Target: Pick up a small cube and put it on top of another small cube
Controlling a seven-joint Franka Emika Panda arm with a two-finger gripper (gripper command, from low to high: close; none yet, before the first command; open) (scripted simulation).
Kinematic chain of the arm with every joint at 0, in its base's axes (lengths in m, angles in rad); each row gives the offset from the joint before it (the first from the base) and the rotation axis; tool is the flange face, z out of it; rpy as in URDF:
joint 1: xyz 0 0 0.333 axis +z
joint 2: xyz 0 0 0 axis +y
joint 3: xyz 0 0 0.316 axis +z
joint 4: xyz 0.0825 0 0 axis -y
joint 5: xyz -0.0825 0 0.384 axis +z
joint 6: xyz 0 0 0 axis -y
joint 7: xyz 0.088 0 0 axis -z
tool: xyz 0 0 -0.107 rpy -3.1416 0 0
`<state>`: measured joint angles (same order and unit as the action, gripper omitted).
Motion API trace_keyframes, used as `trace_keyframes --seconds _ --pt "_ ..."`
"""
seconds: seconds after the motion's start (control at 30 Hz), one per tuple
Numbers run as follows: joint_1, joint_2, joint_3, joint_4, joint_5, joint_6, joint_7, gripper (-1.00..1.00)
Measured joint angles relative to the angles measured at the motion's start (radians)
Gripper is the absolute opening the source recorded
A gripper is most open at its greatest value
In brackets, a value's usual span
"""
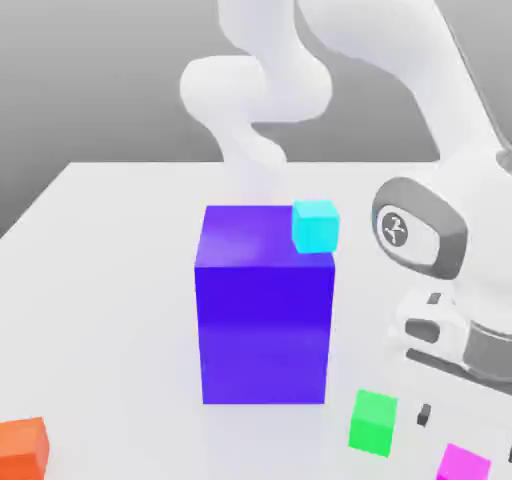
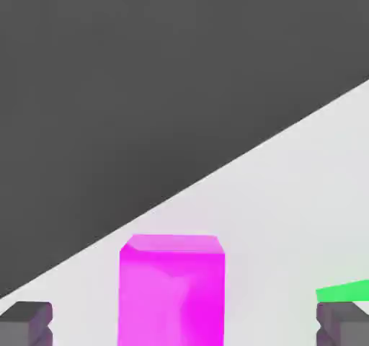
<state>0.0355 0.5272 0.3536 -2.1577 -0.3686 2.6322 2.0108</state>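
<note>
The gripper (image 2: 184,323) stands spread wide, magenta cube (image 2: 171,290) untouched between its fingers, green cube (image 2: 346,291) just beside one fingertip.

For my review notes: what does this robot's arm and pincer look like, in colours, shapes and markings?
The arm is glossy white, built of thick rounded tube segments with bulbous joints. One joint near the wrist bears a grey-rimmed oval cap with a small dark logo on its white face. A grey ring sits below it. In the hand view the pincer has two dark grey, blocky, ridged fingertips.
</note>
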Motion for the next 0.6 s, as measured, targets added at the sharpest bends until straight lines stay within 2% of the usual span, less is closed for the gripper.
trace_keyframes --seconds 0.03,0.07,0.33,0.43,0.6 --pt "0.017 0.038 -0.020 0.010 -0.019 0.027 0.016 0.00" --pt "0.030 0.066 -0.036 0.017 -0.033 0.047 0.026 -1.00" --pt "0.021 0.041 -0.023 0.010 -0.016 0.032 0.016 -1.00" --pt "-0.020 -0.063 0.029 -0.017 0.051 -0.039 -0.026 -1.00" --pt "-0.094 -0.236 0.100 -0.054 0.235 -0.107 -0.049 -1.00"
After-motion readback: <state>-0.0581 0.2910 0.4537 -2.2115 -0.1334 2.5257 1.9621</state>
